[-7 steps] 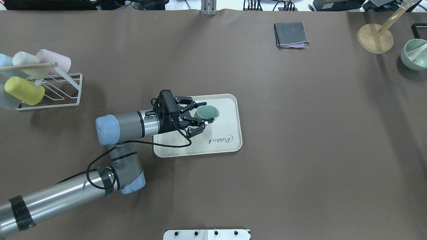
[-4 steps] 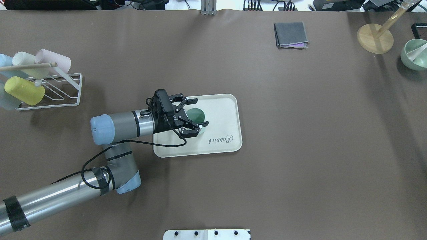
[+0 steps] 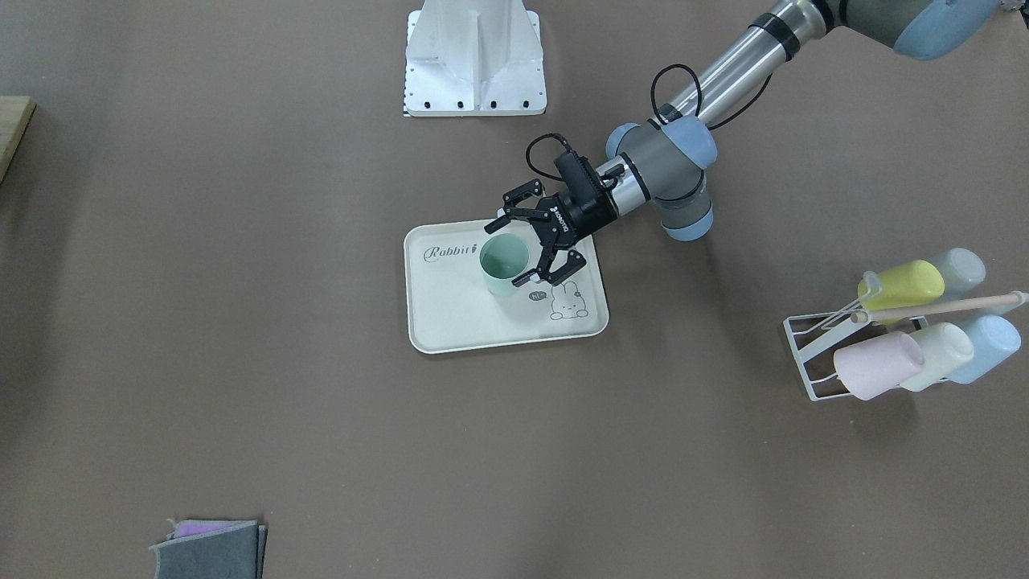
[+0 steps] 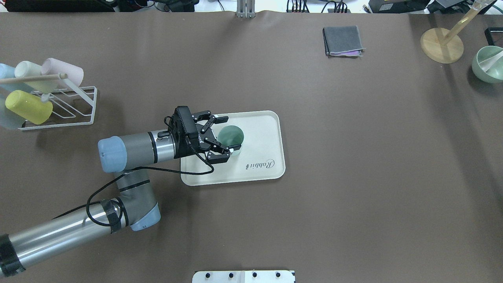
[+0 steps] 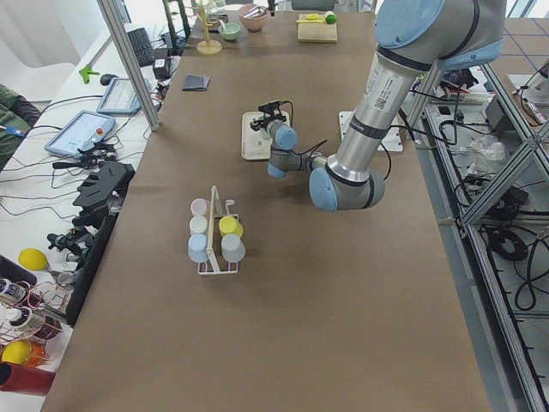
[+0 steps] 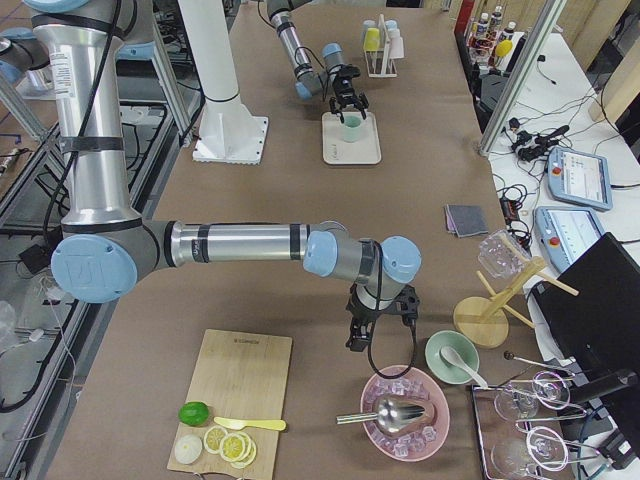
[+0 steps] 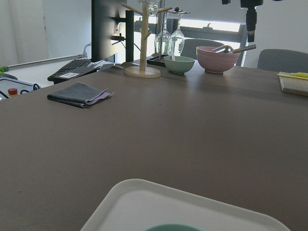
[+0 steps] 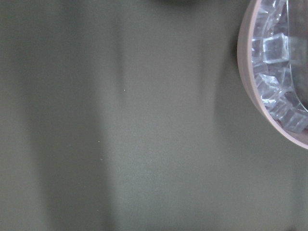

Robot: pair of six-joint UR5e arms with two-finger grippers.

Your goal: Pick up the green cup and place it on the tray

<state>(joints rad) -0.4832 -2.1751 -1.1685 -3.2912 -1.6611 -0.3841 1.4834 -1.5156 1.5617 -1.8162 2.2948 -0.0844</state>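
The green cup (image 4: 232, 135) stands upright on the cream tray (image 4: 261, 131), near its middle. It also shows in the front view (image 3: 504, 263) on the tray (image 3: 458, 322). My left gripper (image 4: 231, 133) is open, with its jaws spread on either side of the cup's near part; in the front view (image 3: 506, 253) the fingers straddle the cup. The left wrist view shows the tray's rim (image 7: 144, 192) and a sliver of the cup (image 7: 175, 228). My right gripper (image 6: 378, 322) hangs over the table far to the right, and it is open.
A white wire rack (image 4: 74, 104) with several pastel cups stands left of the tray. A folded grey cloth (image 4: 342, 40), a wooden stand (image 4: 442, 45) and a green bowl (image 4: 489, 65) lie at the back right. A pink bowl of ice (image 8: 279, 72) sits by the right gripper.
The left gripper has drawn back to the left, toward the tray's left edge. The cup, tilted between the fingers a second ago, now stands upright on the tray.
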